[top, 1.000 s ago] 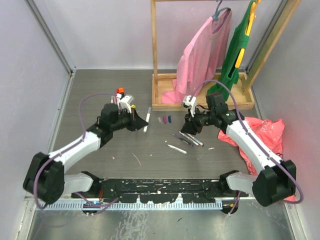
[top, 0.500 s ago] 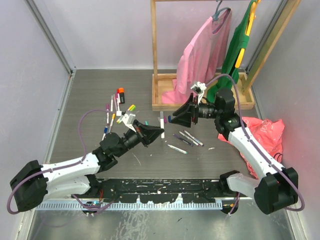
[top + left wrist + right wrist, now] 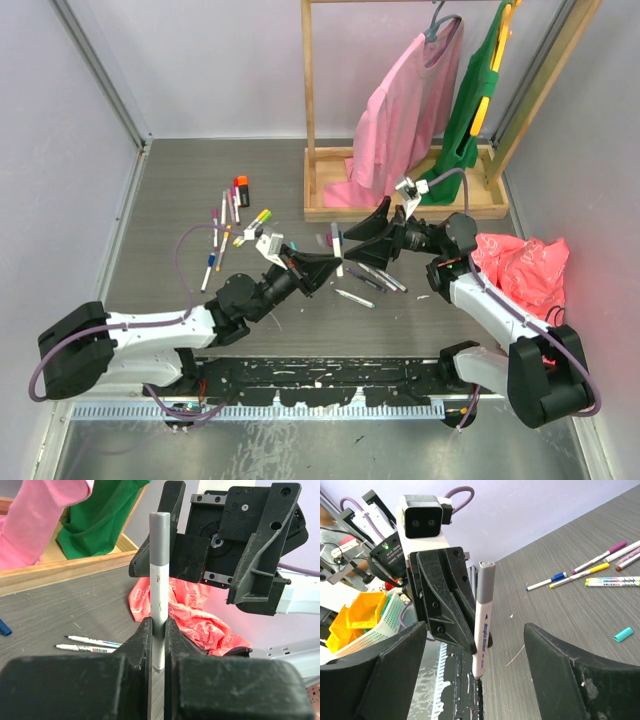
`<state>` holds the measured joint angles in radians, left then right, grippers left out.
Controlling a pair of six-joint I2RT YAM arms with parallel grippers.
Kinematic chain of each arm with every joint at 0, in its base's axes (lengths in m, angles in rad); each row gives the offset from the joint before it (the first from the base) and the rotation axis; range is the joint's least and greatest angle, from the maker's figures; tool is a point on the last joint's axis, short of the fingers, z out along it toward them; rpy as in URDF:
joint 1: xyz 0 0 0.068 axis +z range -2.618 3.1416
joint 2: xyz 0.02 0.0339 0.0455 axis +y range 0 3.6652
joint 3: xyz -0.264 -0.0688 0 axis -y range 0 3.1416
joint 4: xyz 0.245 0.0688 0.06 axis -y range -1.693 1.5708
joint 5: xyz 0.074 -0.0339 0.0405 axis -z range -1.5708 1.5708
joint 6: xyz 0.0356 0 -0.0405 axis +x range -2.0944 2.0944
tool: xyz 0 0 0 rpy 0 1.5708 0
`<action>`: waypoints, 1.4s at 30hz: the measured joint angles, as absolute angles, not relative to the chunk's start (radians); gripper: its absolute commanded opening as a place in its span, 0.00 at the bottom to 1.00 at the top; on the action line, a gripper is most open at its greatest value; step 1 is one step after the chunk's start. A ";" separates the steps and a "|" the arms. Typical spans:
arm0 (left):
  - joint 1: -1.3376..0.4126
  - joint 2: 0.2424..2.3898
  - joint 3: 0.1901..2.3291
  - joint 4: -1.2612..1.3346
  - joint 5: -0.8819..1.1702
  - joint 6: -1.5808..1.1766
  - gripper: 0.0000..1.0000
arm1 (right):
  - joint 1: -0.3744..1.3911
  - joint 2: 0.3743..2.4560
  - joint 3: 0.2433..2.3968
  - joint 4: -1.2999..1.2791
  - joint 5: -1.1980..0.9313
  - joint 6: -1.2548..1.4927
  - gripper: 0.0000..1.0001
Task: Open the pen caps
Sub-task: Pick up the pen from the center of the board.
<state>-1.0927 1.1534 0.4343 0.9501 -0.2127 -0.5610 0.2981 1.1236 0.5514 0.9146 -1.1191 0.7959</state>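
Note:
My left gripper [image 3: 158, 630] is shut on a white pen [image 3: 159, 595] and holds it upright above the table's middle. The pen's grey cap [image 3: 160, 540] points up. My right gripper [image 3: 475, 630] faces it, open wide, with one finger on each side of the pen [image 3: 481, 630] and neither touching it. From above, the pen [image 3: 338, 250] stands between the left gripper [image 3: 328, 266] and the right gripper [image 3: 352, 244]. Several more pens [image 3: 225, 225] lie at the left, others [image 3: 378, 277] under the right arm. A loose teal cap [image 3: 623, 634] lies on the table.
A wooden rack [image 3: 330, 205] with a pink garment [image 3: 405, 110] and a green one [image 3: 475, 90] stands at the back. A red-pink crumpled cloth [image 3: 520, 270] lies at the right. An orange-and-black marker [image 3: 241, 190] lies at the back left.
My left arm has lifted the pen and moved it a little to the right near the table's middle. The right gripper has risen from the pens on the table, turned toward the pen and opened wide.

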 measured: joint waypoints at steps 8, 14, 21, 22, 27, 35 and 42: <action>-1.129 1.205 0.483 0.974 -0.239 -0.560 0.00 | 0.309 1.124 0.547 0.917 -1.096 0.817 0.63; -1.142 1.247 0.492 0.996 -0.249 -0.562 0.00 | 0.321 1.124 0.547 0.863 -1.093 0.800 0.45; -1.145 1.266 0.493 0.999 -0.263 -0.565 0.00 | 0.332 1.124 0.547 0.824 -1.093 0.768 0.29; -1.145 1.266 0.494 0.999 -0.266 -0.565 0.00 | 0.336 1.124 0.547 0.817 -1.094 0.760 0.25; -1.146 1.267 0.495 0.997 -0.271 -0.569 0.01 | 0.341 1.124 0.550 0.781 -1.093 0.723 0.05; -1.146 1.260 0.495 0.987 -0.250 -0.559 0.39 | 0.341 1.124 0.586 0.698 -1.116 0.643 0.01; -1.146 1.152 0.458 0.942 -0.196 -0.522 0.78 | 0.321 1.124 0.633 0.574 -1.155 0.552 0.01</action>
<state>-1.1461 1.1522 0.4583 0.9417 -0.1959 -0.5220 0.3206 1.1240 0.6327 0.5739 -1.1549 0.5522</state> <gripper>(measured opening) 0.644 0.196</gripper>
